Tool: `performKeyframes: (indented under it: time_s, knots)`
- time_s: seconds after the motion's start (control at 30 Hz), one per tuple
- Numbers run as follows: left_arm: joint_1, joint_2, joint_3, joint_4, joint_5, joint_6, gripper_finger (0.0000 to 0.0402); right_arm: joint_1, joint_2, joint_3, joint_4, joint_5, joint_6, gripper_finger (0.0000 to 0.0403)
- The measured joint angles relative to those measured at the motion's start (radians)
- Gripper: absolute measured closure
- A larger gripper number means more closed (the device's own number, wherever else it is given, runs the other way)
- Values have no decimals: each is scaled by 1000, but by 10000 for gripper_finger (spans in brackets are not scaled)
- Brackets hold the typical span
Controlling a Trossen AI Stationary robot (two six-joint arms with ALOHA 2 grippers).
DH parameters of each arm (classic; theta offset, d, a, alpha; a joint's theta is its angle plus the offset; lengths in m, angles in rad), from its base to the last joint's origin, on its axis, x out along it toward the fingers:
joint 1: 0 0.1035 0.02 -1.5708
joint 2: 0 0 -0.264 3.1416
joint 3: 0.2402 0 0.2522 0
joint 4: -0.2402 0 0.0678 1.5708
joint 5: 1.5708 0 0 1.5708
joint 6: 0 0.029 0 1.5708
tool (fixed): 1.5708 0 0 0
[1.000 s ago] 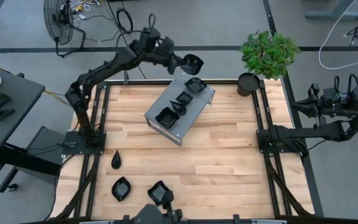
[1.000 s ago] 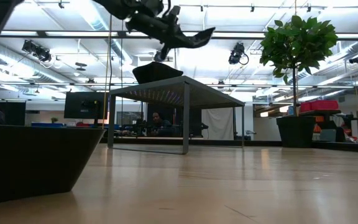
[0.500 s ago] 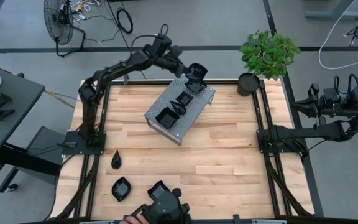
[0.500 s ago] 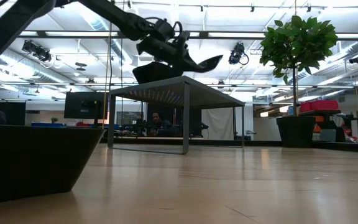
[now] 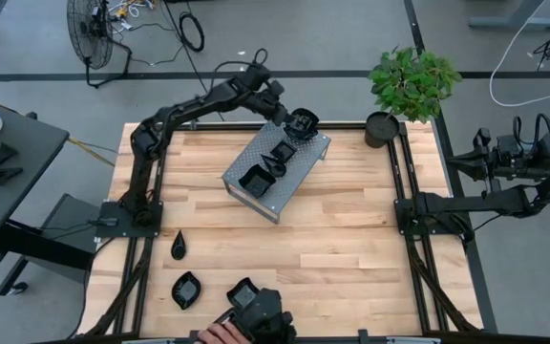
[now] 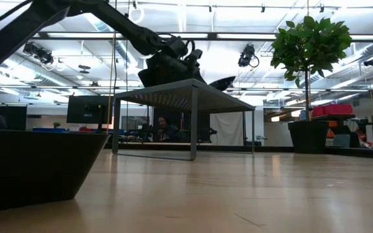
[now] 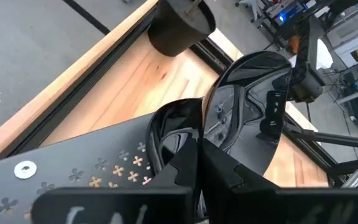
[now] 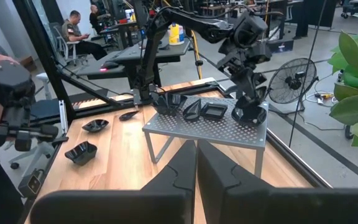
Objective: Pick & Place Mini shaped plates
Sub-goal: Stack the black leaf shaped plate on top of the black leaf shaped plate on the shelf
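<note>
The left gripper (image 5: 300,120) reached over the far end of the perforated metal stand (image 5: 277,164), which sat on the wooden tabletop (image 5: 332,248) toward its far side. Its jaws were clamped on the rim of a round glossy black mini plate (image 7: 248,109), held tilted and low over the stand's far corner; whether the plate touched the stand could not be told. In the low view the plate (image 6: 222,82) showed edge-on just past the top of the stand.

Four other mini plates lay on the stand: one at the near end (image 5: 255,179), a pointed one in the middle (image 5: 277,167), a squarish one (image 5: 285,148) just beside the held plate and one partly under it. In the left wrist view a black dish (image 7: 173,134) rested on the perforated surface right next to the held plate.

Three more plates stayed on the tabletop near its front left corner: a teardrop one (image 5: 178,246), a leaf-like one (image 5: 186,289) and a squarish one (image 5: 243,295). A person's hand (image 5: 220,333) holding a dark device showed at the front edge.

The potted plant (image 5: 411,84) stood at the far right corner of the tabletop. The right gripper (image 8: 195,163) waited off the tabletop's right side with its jaws closed and empty.
</note>
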Motion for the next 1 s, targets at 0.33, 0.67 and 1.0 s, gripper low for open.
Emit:
performKeyframes:
  time_s: [0.33,0.67,1.0]
  knots:
    - [-2,3,0,-30,-12,1,378,0,0,0,0,0,0,383]
    - [-7,3,0,-22,-90,-35,367,0,0,0,0,0,0,383]
    - [-12,3,0,-19,-119,-78,367,0,0,0,0,0,0,383]
